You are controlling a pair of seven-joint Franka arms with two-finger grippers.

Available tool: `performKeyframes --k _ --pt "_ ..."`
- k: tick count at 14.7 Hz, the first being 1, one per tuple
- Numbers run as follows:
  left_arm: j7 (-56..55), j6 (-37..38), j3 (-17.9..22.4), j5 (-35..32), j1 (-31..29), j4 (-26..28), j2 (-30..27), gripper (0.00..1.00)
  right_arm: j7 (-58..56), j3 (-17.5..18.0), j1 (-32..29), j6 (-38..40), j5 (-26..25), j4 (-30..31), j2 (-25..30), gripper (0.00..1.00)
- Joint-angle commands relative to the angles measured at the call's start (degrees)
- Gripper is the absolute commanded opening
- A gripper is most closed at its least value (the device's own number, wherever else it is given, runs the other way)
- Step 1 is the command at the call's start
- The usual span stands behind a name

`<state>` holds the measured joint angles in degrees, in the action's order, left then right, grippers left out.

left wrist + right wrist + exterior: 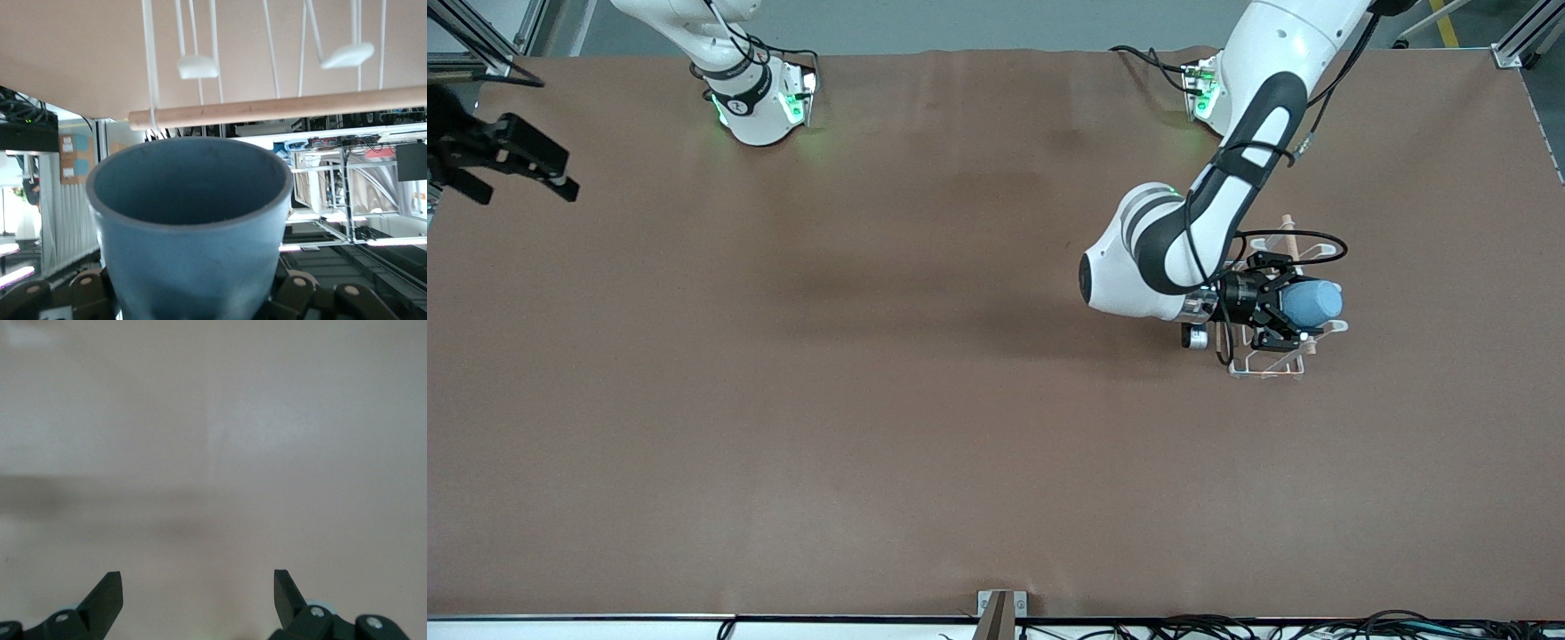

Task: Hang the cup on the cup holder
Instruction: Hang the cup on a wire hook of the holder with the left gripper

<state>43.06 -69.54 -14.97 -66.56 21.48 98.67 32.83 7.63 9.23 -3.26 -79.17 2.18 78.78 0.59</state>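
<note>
Your left gripper (1282, 313) clamps the cup (1312, 302) sideways over the cup holder (1267, 363); next, guide its mouth onto a prong; the right gripper (198, 593) waits, spread wide

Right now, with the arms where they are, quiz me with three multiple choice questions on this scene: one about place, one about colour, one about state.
1. What is the cup over?
A. the cup holder
B. bare table at the right arm's end
C. the right arm's base

2. What colour is the cup?
A. red
B. light blue
C. yellow

3. How is the right hand?
A. shut on the cup
B. shut on a wooden rod
C. open and holding nothing

Answers:
1. A: the front view shows the left hand carrying the cup over the cup holder.
2. B: its wall is light blue in both the front and left wrist views.
3. C: its fingers stand apart over bare table.
</note>
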Motion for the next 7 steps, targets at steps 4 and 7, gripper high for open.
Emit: performKeyframes --k 4,7 --pt "-5.8 3.9 -0.1 -4.4 1.5 -0.4 3.9 0.41 6.9 -0.4 2.5 -0.9 -0.8 1.6 2.1 1.00" --pt "-6.5 3.9 -0.1 -6.7 1.3 -0.4 5.7 0.42 6.7 -0.6 2.3 -0.8 -0.9 0.6 1.4 1.00"
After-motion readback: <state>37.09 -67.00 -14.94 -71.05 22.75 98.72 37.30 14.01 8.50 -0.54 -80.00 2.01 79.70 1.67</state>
